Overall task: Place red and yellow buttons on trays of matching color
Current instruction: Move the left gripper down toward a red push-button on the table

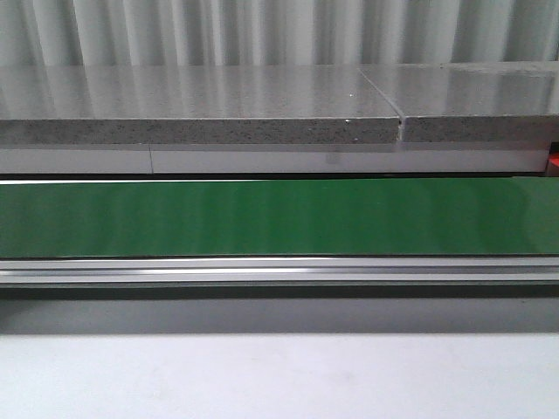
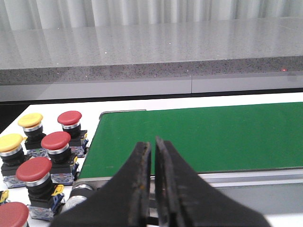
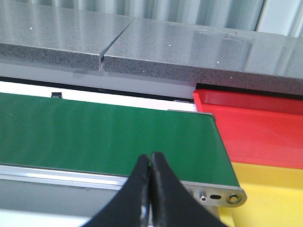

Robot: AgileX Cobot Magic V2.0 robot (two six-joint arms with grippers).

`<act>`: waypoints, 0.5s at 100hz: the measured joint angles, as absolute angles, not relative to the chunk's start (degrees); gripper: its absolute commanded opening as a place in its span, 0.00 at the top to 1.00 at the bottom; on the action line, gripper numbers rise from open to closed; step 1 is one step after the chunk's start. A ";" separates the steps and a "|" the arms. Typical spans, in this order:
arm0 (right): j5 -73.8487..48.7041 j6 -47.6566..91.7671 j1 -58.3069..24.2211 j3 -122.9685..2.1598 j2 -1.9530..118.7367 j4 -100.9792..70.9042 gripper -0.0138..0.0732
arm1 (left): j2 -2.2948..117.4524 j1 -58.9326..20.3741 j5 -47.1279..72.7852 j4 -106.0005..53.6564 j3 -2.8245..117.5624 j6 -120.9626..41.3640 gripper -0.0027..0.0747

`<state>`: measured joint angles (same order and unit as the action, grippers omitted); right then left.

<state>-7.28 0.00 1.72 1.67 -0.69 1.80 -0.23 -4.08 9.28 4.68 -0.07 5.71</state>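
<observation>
A grey speckled stone surface (image 1: pixel 201 105) runs behind a green conveyor belt (image 1: pixel 279 216), pale ribbed curtains behind it. The left gripper (image 2: pixel 152 156) hovers over the belt's near edge, its black fingers nearly together with a thin gap and nothing between them. The right gripper (image 3: pixel 150 163) is pressed closed and empty above the belt's other end. Beside the left end stand the buttons (image 2: pixel 56 142), red and yellow caps upright. Past the right end sit the red tray (image 3: pixel 255 125) and yellow tray (image 3: pixel 270 194).
</observation>
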 measured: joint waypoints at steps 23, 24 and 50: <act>-7.28 0.00 1.72 1.67 -0.69 1.80 0.92 | -0.23 -4.08 9.28 4.68 -0.07 5.71 0.96; -7.28 0.00 1.72 1.67 -0.69 1.80 0.92 | -0.23 -4.08 9.28 4.68 -0.07 5.71 0.96; -7.28 0.00 1.72 1.67 -0.69 1.80 0.92 | -0.23 -4.08 6.83 3.14 0.00 5.71 0.96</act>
